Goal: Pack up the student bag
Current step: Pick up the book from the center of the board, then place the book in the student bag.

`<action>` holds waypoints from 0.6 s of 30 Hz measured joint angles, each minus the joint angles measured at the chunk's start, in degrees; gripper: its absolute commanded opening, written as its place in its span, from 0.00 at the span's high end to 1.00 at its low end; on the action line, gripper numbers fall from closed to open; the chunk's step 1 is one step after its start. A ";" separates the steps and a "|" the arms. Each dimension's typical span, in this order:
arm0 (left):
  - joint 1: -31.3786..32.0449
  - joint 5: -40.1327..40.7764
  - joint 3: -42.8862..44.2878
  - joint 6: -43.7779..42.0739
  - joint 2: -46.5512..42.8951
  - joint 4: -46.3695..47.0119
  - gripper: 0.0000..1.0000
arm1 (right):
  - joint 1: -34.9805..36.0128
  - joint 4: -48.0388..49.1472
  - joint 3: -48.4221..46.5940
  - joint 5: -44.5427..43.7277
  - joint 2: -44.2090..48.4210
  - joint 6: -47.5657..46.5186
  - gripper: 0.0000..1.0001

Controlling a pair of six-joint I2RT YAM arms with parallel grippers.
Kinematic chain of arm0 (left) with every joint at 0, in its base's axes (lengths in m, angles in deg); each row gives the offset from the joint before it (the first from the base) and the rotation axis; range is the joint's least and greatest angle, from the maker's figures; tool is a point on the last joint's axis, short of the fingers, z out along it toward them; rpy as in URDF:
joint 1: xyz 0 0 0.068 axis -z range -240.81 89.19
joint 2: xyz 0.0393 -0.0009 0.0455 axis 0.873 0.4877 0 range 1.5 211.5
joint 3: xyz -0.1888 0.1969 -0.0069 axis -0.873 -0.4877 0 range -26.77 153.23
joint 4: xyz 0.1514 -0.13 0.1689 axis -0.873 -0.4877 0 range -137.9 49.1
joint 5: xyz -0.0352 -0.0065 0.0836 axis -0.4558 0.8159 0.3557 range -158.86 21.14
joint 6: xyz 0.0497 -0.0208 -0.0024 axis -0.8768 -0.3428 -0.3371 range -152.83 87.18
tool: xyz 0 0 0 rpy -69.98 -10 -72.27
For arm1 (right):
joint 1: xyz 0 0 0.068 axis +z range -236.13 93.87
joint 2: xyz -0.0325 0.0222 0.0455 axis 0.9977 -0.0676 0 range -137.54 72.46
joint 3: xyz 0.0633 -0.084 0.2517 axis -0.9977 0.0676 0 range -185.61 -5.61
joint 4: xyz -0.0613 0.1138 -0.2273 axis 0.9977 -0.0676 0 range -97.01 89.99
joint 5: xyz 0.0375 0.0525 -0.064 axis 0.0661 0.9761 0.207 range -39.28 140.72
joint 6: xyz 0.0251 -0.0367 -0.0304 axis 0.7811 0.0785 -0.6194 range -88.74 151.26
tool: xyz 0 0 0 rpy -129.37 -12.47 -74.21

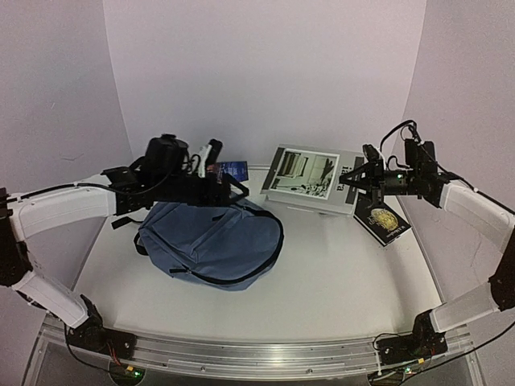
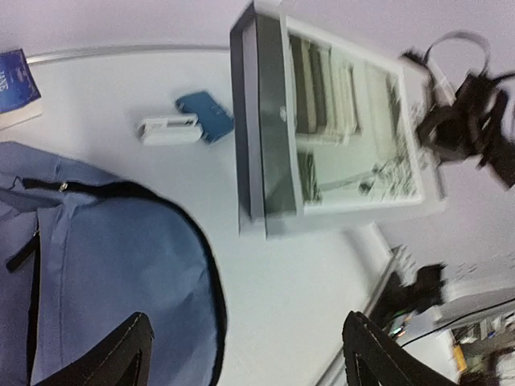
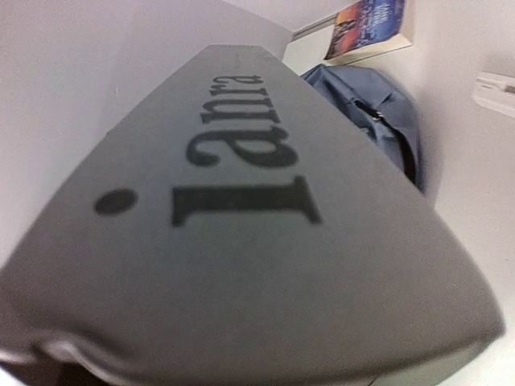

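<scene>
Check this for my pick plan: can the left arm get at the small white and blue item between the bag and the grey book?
Probably yes: the left gripper is open over the student bag, and the item lies uncovered on the table just beyond.

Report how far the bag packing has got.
Done: nothing visibly packed; the student bag lies flat on the table. In hand: the right pincer is at the large grey book's edge, grip unclear; the left pincer hangs open over the bag. Left: the grey book, the dark book, the blue book and the small white-and-blue item all lie outside the bag.
</scene>
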 measured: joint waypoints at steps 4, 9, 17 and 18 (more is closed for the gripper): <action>8.08 7.69 8.58 -8.12 10.46 -13.65 0.33 | -3.55 -0.44 2.57 -0.96 0.26 0.91 0.95; 14.02 12.11 11.10 -13.35 21.36 -23.93 0.41 | -5.89 -1.70 5.60 -2.09 1.39 1.00 0.95; 15.84 15.00 17.59 -16.48 27.98 -29.80 0.50 | -6.20 -4.48 6.68 -4.34 4.48 -0.86 0.95; 15.94 15.43 18.48 -16.55 28.47 -29.90 0.51 | -6.24 -4.83 6.68 -4.55 4.63 -1.18 0.95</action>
